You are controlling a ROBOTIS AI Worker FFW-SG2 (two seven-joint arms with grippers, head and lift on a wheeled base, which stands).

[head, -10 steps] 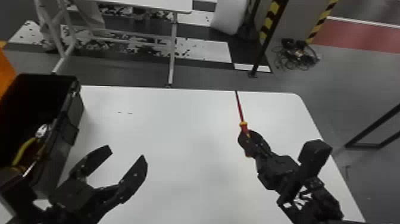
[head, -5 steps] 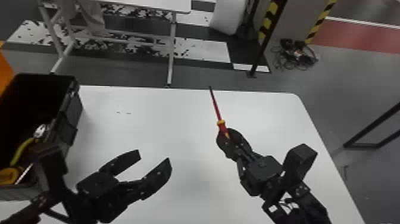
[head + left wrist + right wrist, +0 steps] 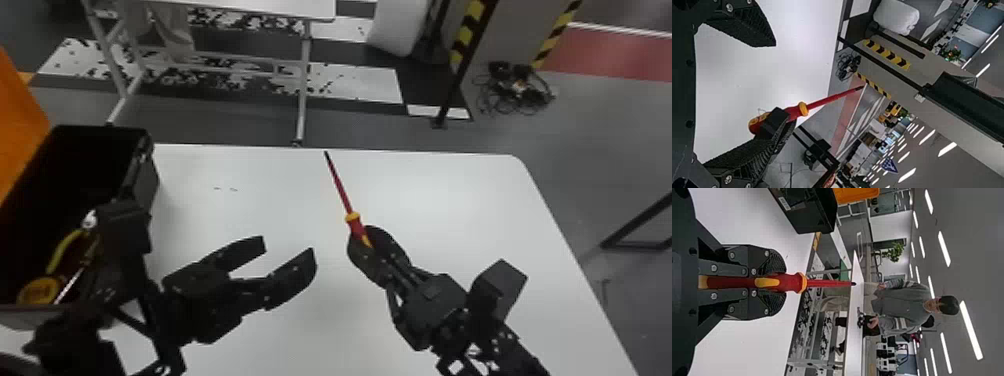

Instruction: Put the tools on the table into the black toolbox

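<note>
My right gripper is shut on the handle of a red and yellow screwdriver, held above the table with its dark tip pointing away. In the right wrist view the handle of the screwdriver lies between both fingers of the right gripper. To its left, my left gripper stands open with a gap between its fingers; the left wrist view shows the left gripper with the screwdriver beyond it. The black toolbox is at the far left, holding several tools.
A yellow tape measure and a yellow-handled tool lie inside the toolbox, partly behind the left arm. The toolbox's open orange lid stands at its left. Another table is farther back, beyond the white table's far edge.
The right gripper has moved left with the screwdriver, which now tilts more to the left. The left gripper has moved right, away from the toolbox, and the gap between the two has narrowed.
</note>
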